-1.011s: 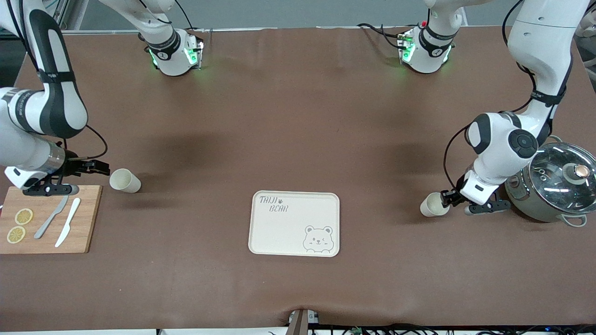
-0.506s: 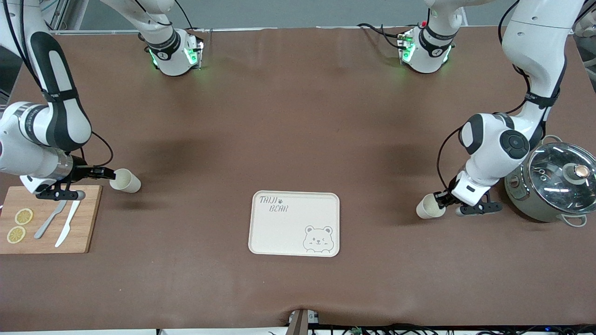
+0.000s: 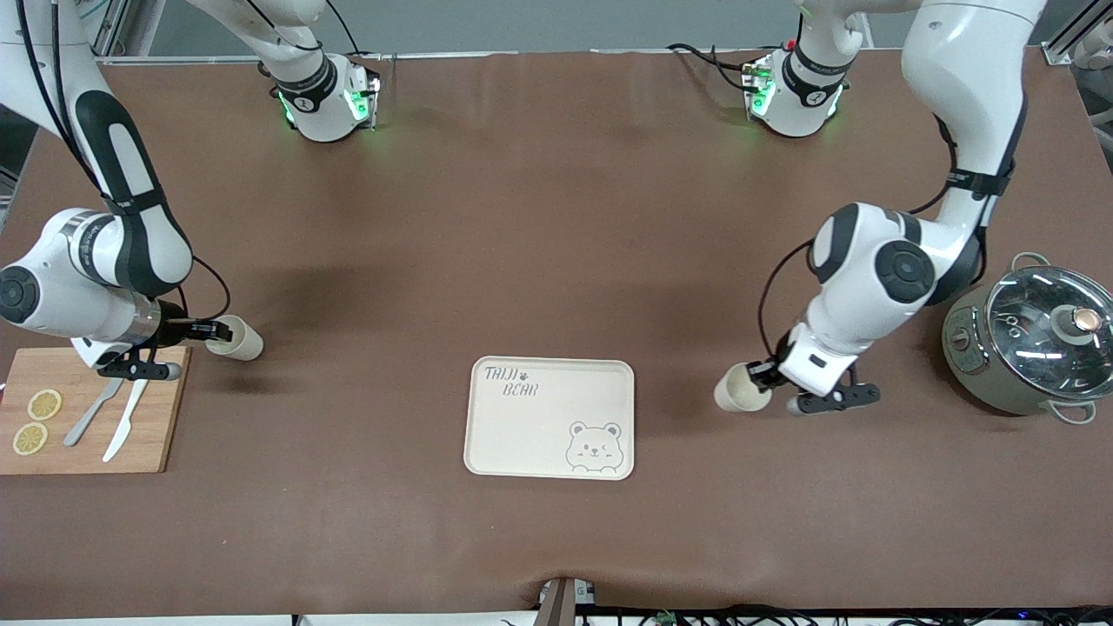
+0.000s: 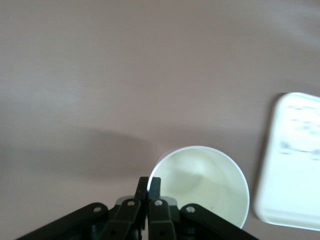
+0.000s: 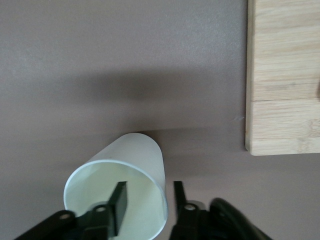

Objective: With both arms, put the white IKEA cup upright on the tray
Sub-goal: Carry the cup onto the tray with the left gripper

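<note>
I see the tray [image 3: 549, 417] flat on the table [image 3: 556, 243], bare, bear drawing at the corner nearest the front camera, toward the left arm's end.

Two white cups are in play. The left gripper [image 3: 765, 376] holds one cup [image 3: 735, 391] by its rim, above the table, between the tray and the pot [image 3: 1030, 348], close to the tray's edge but not over it. In the left wrist view the jaws are pressed together on the rim wall of that cup [image 4: 202, 182], one finger inside and one outside; the left gripper [image 4: 149, 186] sits at the rim's edge. The cup's mouth faces the wrist camera, and a tray [image 4: 292, 160] corner shows just beside it.

The right gripper [image 3: 209, 330] is at the second cup [image 3: 236, 339], which lies on its side on the table, well away from the tray toward the right arm's end, just beside the cutting board [image 3: 91, 409]. In the right wrist view the right gripper [image 5: 149, 197] has its jaws spread across the rim wall of this cup [image 5: 120, 192], one finger inside the mouth, one outside; a gap shows, so no pinch. The board [image 5: 282, 75] corner is near.

On the board: two lemon slices [image 3: 36, 422], a grey knife [image 3: 96, 406] and a white knife [image 3: 127, 415].
</note>
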Robot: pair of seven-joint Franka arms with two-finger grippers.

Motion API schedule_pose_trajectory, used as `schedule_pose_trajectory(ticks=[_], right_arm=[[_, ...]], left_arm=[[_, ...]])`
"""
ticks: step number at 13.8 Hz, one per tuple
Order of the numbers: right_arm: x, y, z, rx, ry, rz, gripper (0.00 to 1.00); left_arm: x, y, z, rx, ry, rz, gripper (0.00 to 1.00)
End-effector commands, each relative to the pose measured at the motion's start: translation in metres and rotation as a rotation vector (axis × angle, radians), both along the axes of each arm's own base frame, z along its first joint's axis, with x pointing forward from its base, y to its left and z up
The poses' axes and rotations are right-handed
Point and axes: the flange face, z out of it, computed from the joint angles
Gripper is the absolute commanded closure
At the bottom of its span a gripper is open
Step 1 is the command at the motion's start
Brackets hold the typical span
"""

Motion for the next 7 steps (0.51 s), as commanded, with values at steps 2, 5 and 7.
schedule_pose_trajectory(ticks=[2, 5, 7], right_arm=[[-0.003, -0.005, 0.001, 0.012, -0.007, -0.023, 0.94], [0.000, -0.002, 0.008, 0.013, -0.009, -0.008, 1.00], [0.008, 0.001, 0.023, 0.025, 0.025, 0.001, 1.00]], left_arm=[[0.012, -0.073, 0.025, -0.035, 0.014, 0.045, 1.00], [0.013, -0.145, 0.013, -0.083, 0.020, 0.106, 1.00], [0.013, -0.175, -0.008, -0.104, 0.044, 0.133, 1.00]])
